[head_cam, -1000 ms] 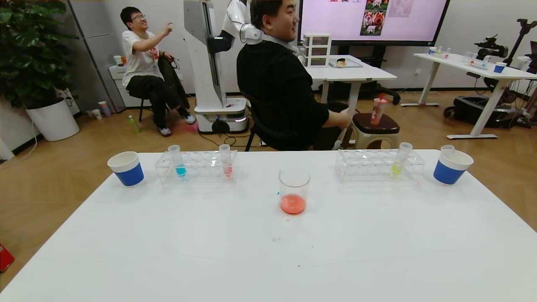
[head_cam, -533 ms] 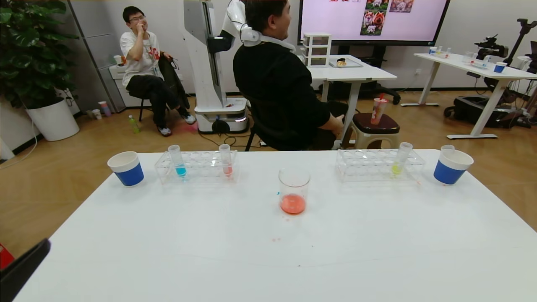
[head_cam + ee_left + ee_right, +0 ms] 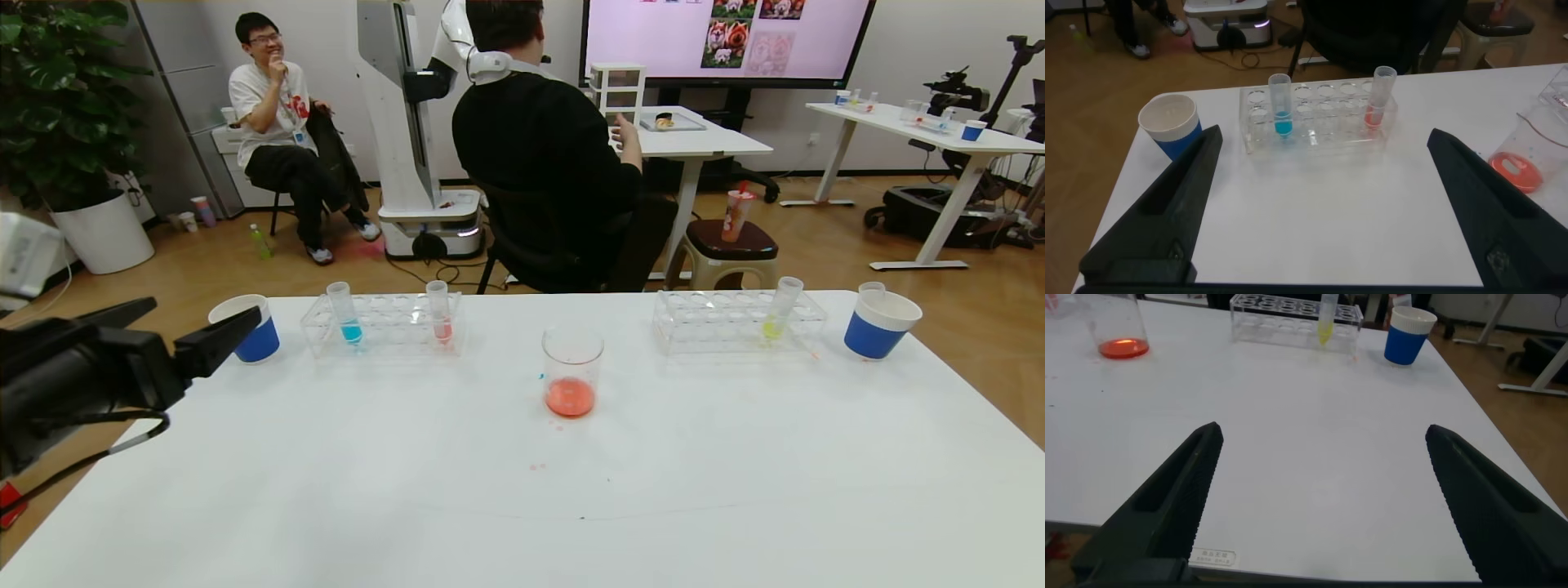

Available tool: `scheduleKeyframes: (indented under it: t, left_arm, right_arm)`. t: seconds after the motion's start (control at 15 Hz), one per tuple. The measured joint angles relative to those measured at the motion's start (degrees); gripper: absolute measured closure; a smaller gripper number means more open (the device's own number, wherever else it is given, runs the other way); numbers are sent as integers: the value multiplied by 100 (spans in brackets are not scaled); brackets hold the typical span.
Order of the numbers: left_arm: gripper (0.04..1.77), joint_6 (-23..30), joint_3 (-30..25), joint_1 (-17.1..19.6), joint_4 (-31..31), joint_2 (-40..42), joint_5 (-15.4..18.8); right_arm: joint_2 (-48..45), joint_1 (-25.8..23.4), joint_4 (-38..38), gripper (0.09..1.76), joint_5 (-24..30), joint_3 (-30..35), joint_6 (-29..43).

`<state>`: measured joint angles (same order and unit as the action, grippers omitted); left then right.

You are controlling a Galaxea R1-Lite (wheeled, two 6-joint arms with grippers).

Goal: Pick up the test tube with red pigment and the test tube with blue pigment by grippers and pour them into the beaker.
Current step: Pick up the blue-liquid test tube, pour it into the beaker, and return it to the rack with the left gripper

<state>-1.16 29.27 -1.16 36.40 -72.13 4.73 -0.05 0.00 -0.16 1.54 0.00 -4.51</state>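
The test tube with blue pigment [image 3: 349, 314] stands in the left clear rack [image 3: 384, 335], also seen in the left wrist view [image 3: 1282, 110]. A tube of paler pinkish-red liquid [image 3: 441, 314] stands at the same rack's right end. No tube with vivid red-orange liquid shows. The beaker [image 3: 572, 371] stands mid-table with red-orange liquid at its bottom. My left gripper [image 3: 206, 308] is open and empty, above the table's left edge, short of the rack [image 3: 1326, 131]. My right gripper [image 3: 1323, 429] is open and empty over the near right of the table, out of the head view.
A blue-and-white paper cup [image 3: 253, 335] stands left of the left rack, just behind my left fingers. A second rack [image 3: 735, 322] at the back right holds a yellow-green tube [image 3: 780, 314]. Another paper cup [image 3: 878, 327] beside it has a clear tube mouth poking out. Small red drops lie near the beaker.
My left arm has risen into the head view from the lower left and moved up and forward toward the left rack. Tubes, beaker and cups have not moved.
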Motion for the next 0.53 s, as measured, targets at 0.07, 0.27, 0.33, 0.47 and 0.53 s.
scheduleKeyframes:
  t: [0.07,0.27,0.33,0.47,0.53]
  left_arm:
    - [6,-11,160,0,196,-430,-5]
    - [6,-32,647,-7,926,-1698,-55]
    - [6,-33,816,-13,1211,-2114,-72]
    - [6,-35,1117,-40,1796,-2929,-99]
    - [6,-33,1193,-71,2118,-3266,-115]
  right_arm:
    - [0,0,0,12,2,0,-2]
    - [0,0,0,12,0,0,-2]
    - [0,0,0,12,0,0,0]
    - [0,0,0,12,2,0,-2]
    - [0,0,0,12,2,0,-2]
